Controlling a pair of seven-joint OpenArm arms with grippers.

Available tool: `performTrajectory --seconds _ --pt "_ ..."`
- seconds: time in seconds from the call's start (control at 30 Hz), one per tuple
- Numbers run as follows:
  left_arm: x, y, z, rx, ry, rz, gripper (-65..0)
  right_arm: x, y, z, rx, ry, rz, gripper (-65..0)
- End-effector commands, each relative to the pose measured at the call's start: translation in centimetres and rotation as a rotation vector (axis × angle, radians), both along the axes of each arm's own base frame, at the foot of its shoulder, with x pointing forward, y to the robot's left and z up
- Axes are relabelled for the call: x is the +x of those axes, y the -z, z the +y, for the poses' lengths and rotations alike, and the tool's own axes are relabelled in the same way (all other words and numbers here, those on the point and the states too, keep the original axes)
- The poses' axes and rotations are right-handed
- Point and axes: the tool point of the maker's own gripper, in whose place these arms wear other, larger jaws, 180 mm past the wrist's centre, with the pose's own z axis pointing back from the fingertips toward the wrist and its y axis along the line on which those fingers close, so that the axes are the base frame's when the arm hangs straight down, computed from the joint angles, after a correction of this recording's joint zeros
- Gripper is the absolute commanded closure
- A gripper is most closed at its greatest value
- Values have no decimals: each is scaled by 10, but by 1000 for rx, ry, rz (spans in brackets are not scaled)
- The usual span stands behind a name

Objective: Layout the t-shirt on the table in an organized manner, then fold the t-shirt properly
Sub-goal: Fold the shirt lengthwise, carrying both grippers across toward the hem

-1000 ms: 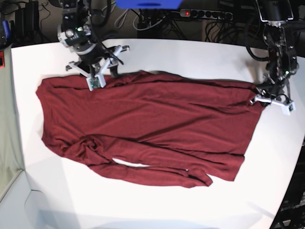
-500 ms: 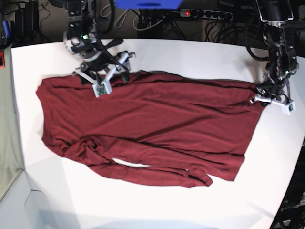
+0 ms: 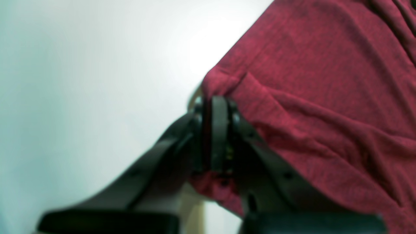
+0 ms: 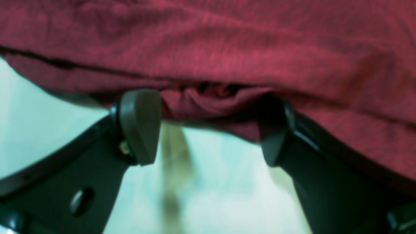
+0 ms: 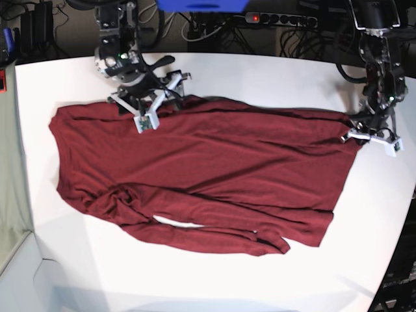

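Right gripper (image 4: 208, 128) let go, jaws spread wide beside far edge of t-shirt (image 5: 195, 175). Left gripper (image 3: 216, 130) pinched shirt's corner. Shirt lay spread on table (image 5: 273, 78), wrinkly; more smoothing likely before folding.

The t-shirt (image 5: 201, 175) is plain dark red, maroon with a faint heathered weave and no print, against the matte white table (image 5: 273, 78). Beside the shirt's edges, both grippers' fingers (image 4: 139, 125) are black, on mostly black arms.

The wrinkled maroon t-shirt (image 5: 201, 175) lies spread flat across the white table (image 5: 273, 78).
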Motion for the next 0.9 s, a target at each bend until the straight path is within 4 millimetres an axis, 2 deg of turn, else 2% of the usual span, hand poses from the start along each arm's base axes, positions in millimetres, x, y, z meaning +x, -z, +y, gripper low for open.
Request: performTrajectory --seconds 0.0,0.1,0.17,0.3,0.6,0.8,0.87 --pt "9 -15 9 29 -7 -42 -1 2 -3 2 11 2 -10 -398" --pt "9 -15 9 29 -6 -42 -1 -1 2 3 12 1 7 -284" --pt "9 -15 9 29 -6 -42 -1 -3 7 3 12 0 21 -184" --pt "9 -15 9 28 -7 -43 -1 -6 4 1 9 6 17 0" --pt "12 -21 11 30 -7 -57 -1 -12 -25 -7 -8 10 -51 0" --pt "12 -21 11 31 -7 -59 -1 -13 -36 -11 -18 8 -78 0" --pt "15 -28 9 37 1 -77 -1 -15 -36 -12 -22 6 -77 0"
